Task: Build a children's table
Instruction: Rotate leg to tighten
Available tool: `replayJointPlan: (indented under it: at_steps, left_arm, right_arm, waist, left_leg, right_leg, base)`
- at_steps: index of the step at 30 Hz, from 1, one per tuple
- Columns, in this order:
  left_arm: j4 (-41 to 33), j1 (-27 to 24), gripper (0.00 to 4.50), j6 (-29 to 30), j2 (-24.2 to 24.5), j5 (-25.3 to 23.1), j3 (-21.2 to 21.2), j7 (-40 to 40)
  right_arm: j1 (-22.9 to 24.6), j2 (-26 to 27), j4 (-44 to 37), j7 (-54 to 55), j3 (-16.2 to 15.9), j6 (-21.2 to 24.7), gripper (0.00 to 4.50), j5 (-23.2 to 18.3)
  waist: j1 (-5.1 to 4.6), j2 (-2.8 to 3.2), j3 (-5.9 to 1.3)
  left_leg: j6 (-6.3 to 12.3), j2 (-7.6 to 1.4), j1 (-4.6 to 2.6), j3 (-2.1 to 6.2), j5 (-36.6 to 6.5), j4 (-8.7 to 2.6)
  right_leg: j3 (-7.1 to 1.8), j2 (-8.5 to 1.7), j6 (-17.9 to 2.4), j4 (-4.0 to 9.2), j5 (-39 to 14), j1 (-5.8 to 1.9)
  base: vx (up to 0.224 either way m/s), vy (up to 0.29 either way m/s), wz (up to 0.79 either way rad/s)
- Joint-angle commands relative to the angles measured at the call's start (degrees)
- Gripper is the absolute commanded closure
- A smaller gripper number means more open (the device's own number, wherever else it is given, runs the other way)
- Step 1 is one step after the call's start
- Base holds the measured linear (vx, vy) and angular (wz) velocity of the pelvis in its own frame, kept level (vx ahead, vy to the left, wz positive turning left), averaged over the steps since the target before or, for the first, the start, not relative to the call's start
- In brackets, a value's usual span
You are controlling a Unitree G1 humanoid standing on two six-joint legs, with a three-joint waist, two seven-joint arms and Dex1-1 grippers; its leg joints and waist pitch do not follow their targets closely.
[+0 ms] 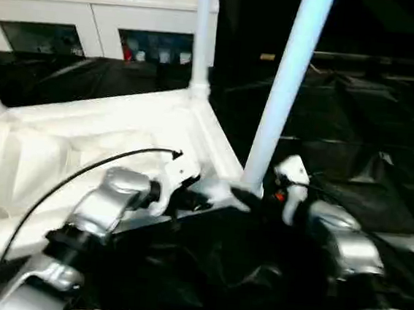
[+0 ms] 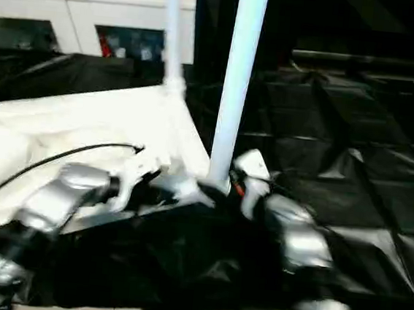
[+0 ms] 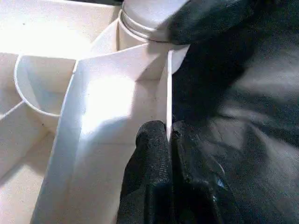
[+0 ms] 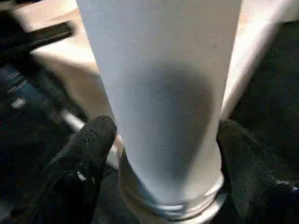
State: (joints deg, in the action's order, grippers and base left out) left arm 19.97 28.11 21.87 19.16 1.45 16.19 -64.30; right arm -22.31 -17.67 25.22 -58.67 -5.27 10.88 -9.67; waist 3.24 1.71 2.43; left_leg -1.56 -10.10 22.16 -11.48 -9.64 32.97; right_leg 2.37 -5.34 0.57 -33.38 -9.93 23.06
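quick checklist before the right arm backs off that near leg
1. Tabletop lies underside up on the black sheet: ok.
2. Left gripper fingers pinched on the tabletop's thin side wall, steadying it: ok.
3. Near leg stands upright in its corner socket: ok.
4. Near leg fully seated in the socket: cannot tell, the joint is partly hidden.
5. Right gripper fingers stand either side of the leg's base; whether they are clear of it: cannot tell.
6. Far leg upright in the back corner: ok.
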Motion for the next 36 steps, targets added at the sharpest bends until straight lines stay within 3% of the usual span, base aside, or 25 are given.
replayJointPlan:
  at_steps: [1, 4, 8, 12, 18, 22, 25, 26, 27, 32, 36]
  left_arm:
    - [-3.2, 0.9, 4.50, -2.1, -0.8, 2.7, 0.9, -2.5]
    - [-3.1, 0.9, 4.50, -2.8, 0.9, 2.9, 1.2, -5.0]
    - [-3.6, 0.7, 4.50, -2.8, 1.5, 3.2, 1.3, -6.5]
    - [-3.8, 0.7, 4.50, -2.6, 1.7, 3.4, 1.6, -7.1]
    - [-3.0, 0.9, 4.50, -2.5, 1.4, 2.9, 1.2, -5.9]
    - [-2.6, 1.2, 4.50, -1.9, 0.4, 2.8, 0.4, -3.6]
    - [-1.4, 2.4, 4.50, 1.1, -3.8, 2.5, -1.9, 4.1]
    - [-1.1, 2.6, 4.50, 1.5, -4.8, 2.3, -2.2, 5.9]
    - [-0.7, 2.9, 4.50, 1.9, -5.7, 2.1, -2.4, 7.3]
    - [2.7, 5.2, 4.50, 3.6, -12.0, 1.2, -3.9, 16.5]
    - [2.9, 6.0, 4.50, 3.9, -14.7, 0.8, -3.6, 18.8]
  right_arm:
    - [1.9, 0.5, -2.4, -9.1, -7.9, 2.3, 0.93, -1.0]
    - [3.0, -1.8, -3.5, -12.6, -9.5, 3.4, 0.93, -0.3]
    - [3.7, -3.1, -5.0, -14.3, -10.5, 4.2, 0.93, -0.2]
    - [3.6, -3.3, -5.4, -14.6, -10.7, 4.6, 1.26, -0.1]
    - [3.5, -2.7, -5.9, -13.3, -10.2, 5.3, 1.72, -0.5]
    - [3.6, -1.6, -5.5, -11.0, -9.4, 5.5, 1.89, -0.4]
    - [1.1, 3.9, 2.0, 5.1, -6.0, 3.9, 1.92, 4.0]
    - [0.4, 5.4, 4.1, 9.7, -5.1, 3.9, 1.93, 4.9]
    - [-0.1, 6.5, 5.2, 12.3, -4.3, 4.1, 1.93, 4.9]
    - [-3.6, 14.1, 12.0, 28.5, 0.6, 6.1, 1.94, 4.4]
    - [-5.8, 17.2, 16.7, 32.8, 0.7, 2.5, 1.94, 5.9]
  waist:
    - [0.48, -0.48, -3.48]
    - [0.74, -0.43, -3.38]
    - [1.22, -0.46, -3.13]
    - [1.45, -0.56, -3.16]
    - [1.62, -0.62, -3.36]
    - [1.63, -0.56, -3.29]
    - [1.11, -0.72, -3.08]
    - [0.41, -0.80, -2.88]
    - [0.18, -0.82, -2.87]
    - [-1.02, -0.87, -2.81]
    - [-1.34, -0.64, -2.82]
  left_leg:
    - [4.66, -3.12, -1.21, 1.03, -11.5, -3.62]
    - [3.98, -3.19, -1.44, 0.96, -13.0, -3.72]
    - [1.73, -3.34, -1.80, 1.09, -16.7, -4.11]
    - [0.56, -3.22, -1.79, 1.21, -17.5, -4.21]
    - [1.42, -3.13, -1.60, 1.14, -14.9, -3.92]
    - [1.61, -3.13, -1.58, 1.14, -14.9, -3.95]
    - [0.11, -2.98, -1.64, 1.25, -17.0, -4.10]
    - [-1.40, -2.77, -1.52, 1.61, -18.9, -4.35]
    - [-1.65, -2.69, -1.57, 1.68, -19.7, -4.37]
    - [-2.07, -2.46, -1.90, 1.76, -22.1, -4.31]
    - [-1.74, -2.44, -1.76, 1.92, -23.1, -4.37]
  right_leg:
    - [-1.53, -2.54, -15.1, 2.92, -7.2, -2.32]
    - [-1.58, -2.59, -15.3, 3.06, -9.2, -2.13]
    - [-1.81, -2.79, -13.9, 3.56, -14.5, -1.84]
    - [-1.93, -2.87, -13.0, 3.70, -15.9, -1.85]
    - [-1.87, -2.84, -13.6, 3.30, -12.3, -2.08]
    - [-1.82, -2.83, -13.7, 3.34, -12.8, -2.03]
    - [-1.90, -3.07, -13.1, 3.76, -17.0, -1.73]
    - [-1.74, -3.20, -11.7, 4.11, -21.8, -1.77]
    - [-1.67, -3.13, -11.0, 4.29, -23.4, -1.76]
    - [-1.72, -2.98, -9.2, 5.06, -26.7, -1.05]
    - [-1.53, -3.00, -8.4, 5.36, -27.7, -1.12]
  base:
    - [0.000, 0.000, 0.00]
    - [0.000, 0.000, 0.00]
    - [0.000, 0.000, 0.00]
    - [0.000, 0.000, 0.00]
    - [0.000, 0.000, 0.00]
    - [0.000, 0.000, 0.00]
    - [0.000, 0.000, 0.00]
    - [0.000, 0.000, 0.00]
    - [0.000, 0.000, 0.00]
    - [0.000, 0.000, 0.00]
    - [0.000, 0.000, 0.00]
